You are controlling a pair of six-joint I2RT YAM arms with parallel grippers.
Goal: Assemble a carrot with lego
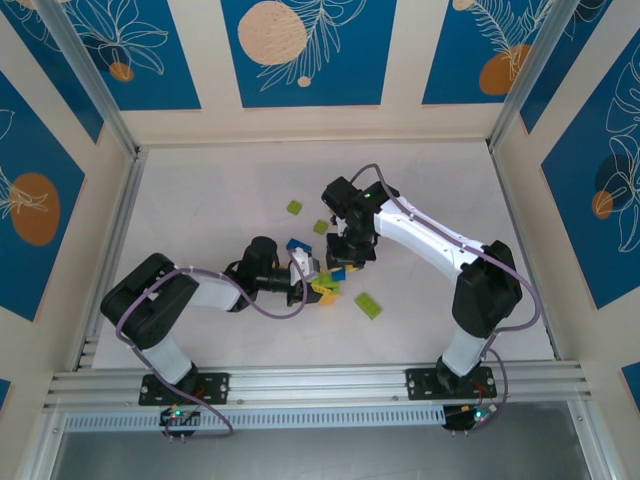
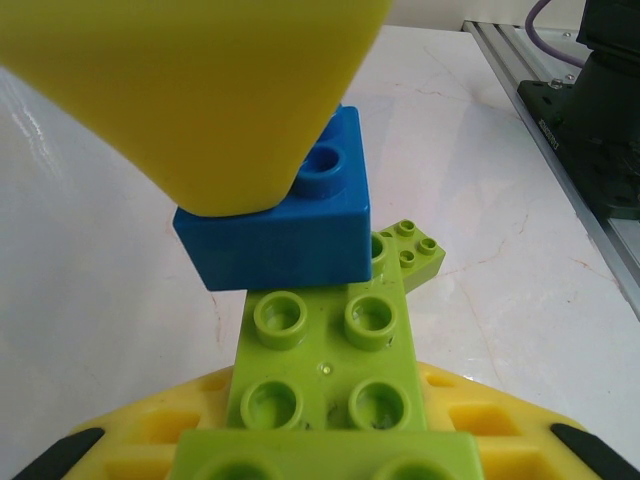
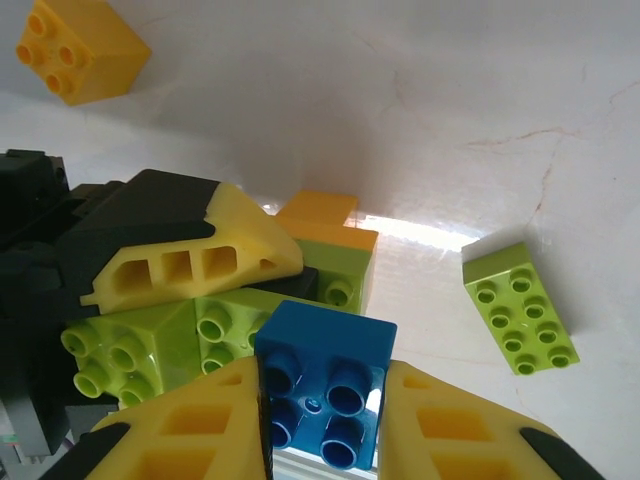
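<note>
White-and-black left arm [image 1: 190, 295], matching right arm [image 1: 440, 245], purple cables [image 1: 262, 306] looped along both, yellow hollow-ribbed tool fingers [image 3: 240, 385]

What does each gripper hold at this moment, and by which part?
The right gripper clamps a blue brick by two opposite side walls. The left gripper grips a lime green brick by the sides of its near end.

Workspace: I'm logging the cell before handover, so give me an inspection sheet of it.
Surface: white marbled table, no spills seen.
Job's things: blue brick sits on top of the lime green bricks; lime green plate, orange brick and small lime brick lie loose.
Clutter: nothing seen.
End effectors: left end effector shut on the lime green bricks; right end effector shut on the blue brick.
Cables: purple cables run along both arms.
Surroundings: blue leaf-print panels, aluminium rail at near edge.
</note>
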